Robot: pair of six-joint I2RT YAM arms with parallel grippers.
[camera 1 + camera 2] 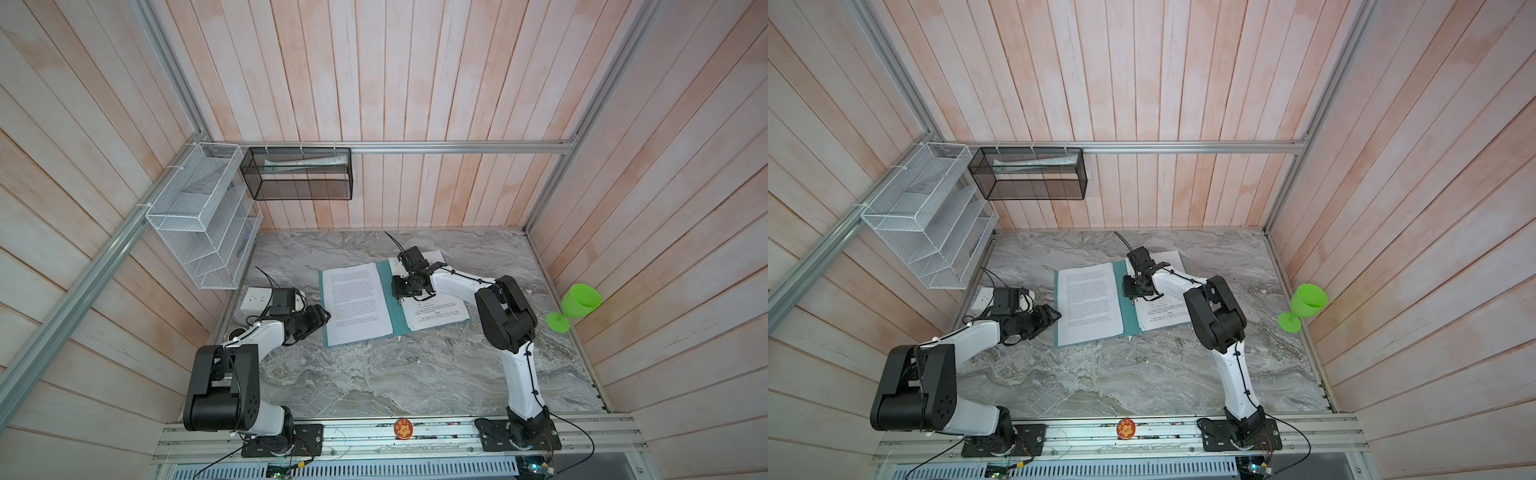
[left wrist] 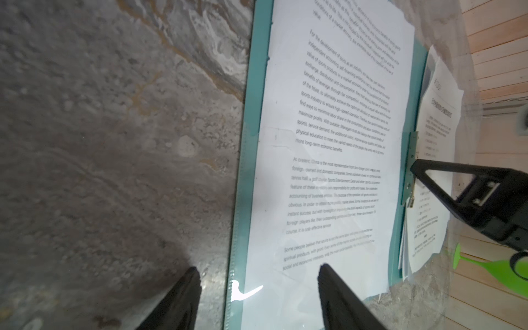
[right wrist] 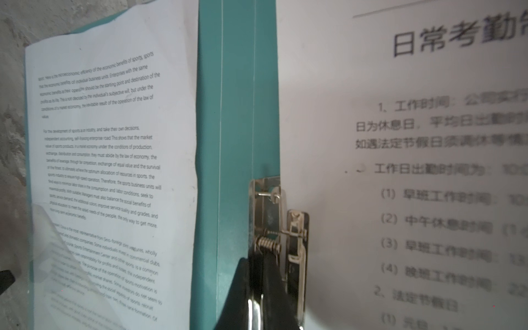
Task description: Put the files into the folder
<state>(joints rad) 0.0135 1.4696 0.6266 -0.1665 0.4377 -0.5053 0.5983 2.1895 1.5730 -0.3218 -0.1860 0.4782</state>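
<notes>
The teal folder (image 1: 397,318) (image 1: 1128,316) lies open on the marble table in both top views. One of the files (image 1: 355,303) (image 2: 328,143) covers its left cover under a clear sleeve. More files (image 1: 436,316) (image 3: 414,143), printed in Chinese, lie on its right cover. My right gripper (image 1: 401,297) (image 3: 255,257) points down at the spine and is shut on the lever of the metal clip (image 3: 294,234) (image 2: 411,148). My left gripper (image 1: 322,316) (image 2: 258,268) is open, straddling the folder's left edge with nothing in it.
A white wire-mesh rack (image 1: 203,216) and a black mesh basket (image 1: 299,174) hang at the back left. A white socket block (image 1: 255,301) sits behind my left wrist. A green goblet (image 1: 575,305) stands at the right wall. An orange badge (image 1: 403,429) sits on the front rail.
</notes>
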